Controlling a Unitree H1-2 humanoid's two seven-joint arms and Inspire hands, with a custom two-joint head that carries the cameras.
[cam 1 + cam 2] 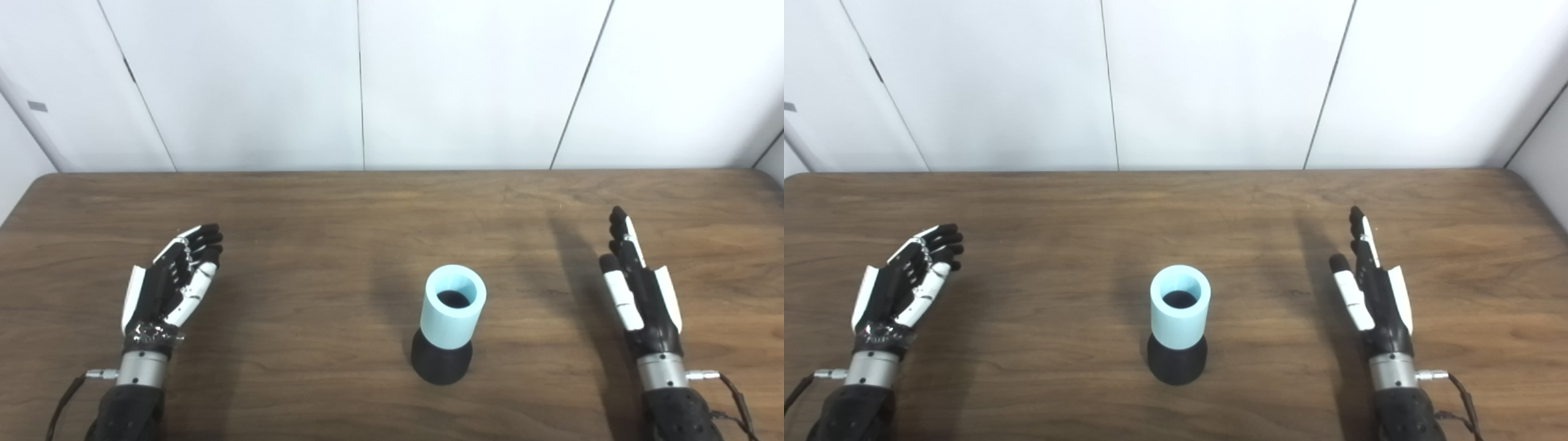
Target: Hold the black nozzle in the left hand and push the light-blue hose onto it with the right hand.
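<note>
Item: light-blue hose (pixel 454 313), upright mid-tabletop (pixel 318 208), seated on black nozzle (pixel 441 364); joint looks complete.
Left hand (pixel 174 275): empty, fingers loosely spread, well apart to the left.
Right hand (pixel 637 285): empty, fingers straight, well apart to the right.
Handling note: if reseating, steady nozzle base first, press hose straight down.

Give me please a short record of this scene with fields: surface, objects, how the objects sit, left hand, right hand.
surface: brown wooden table
objects: light-blue hose, black nozzle
how the objects sit: hose stands upright on the nozzle, open end up, mid-table between the hands
left hand: left hand open, holds nothing, apart from the objects
right hand: right hand open, fingers pointing away, holds nothing
</note>
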